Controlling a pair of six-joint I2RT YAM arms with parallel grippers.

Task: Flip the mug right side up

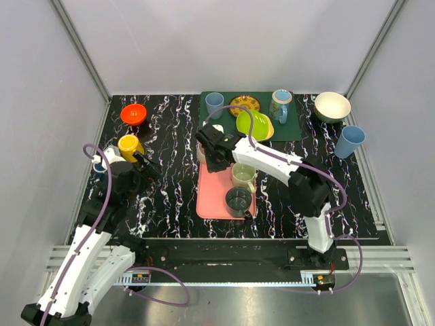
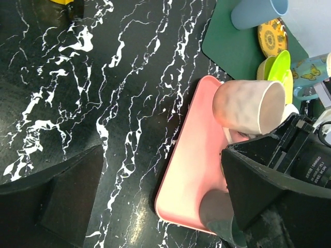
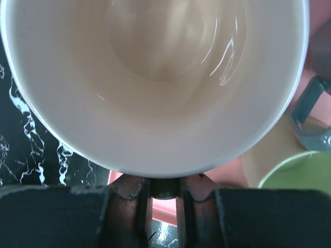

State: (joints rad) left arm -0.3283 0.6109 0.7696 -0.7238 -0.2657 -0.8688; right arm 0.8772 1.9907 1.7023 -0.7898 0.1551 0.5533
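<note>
The mug (image 2: 243, 106) is clamped on its side in the right gripper (image 3: 164, 199), above the tray's (image 1: 212, 193) far corner. A green cup (image 1: 242, 175) and a dark cup (image 1: 238, 201) are set close by. The left gripper (image 2: 155, 201) is spread wide, empty.

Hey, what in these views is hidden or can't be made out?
Right wrist: the mug fills the frame, so its handle and where the right claw grips it are hidden.
Top external: the right claw covers nearly all of the mug; its tilt is unreadable there.
Left wrist: the dark cup on the pink tray is cut off by a finger of the left claw and the bottom edge.
</note>
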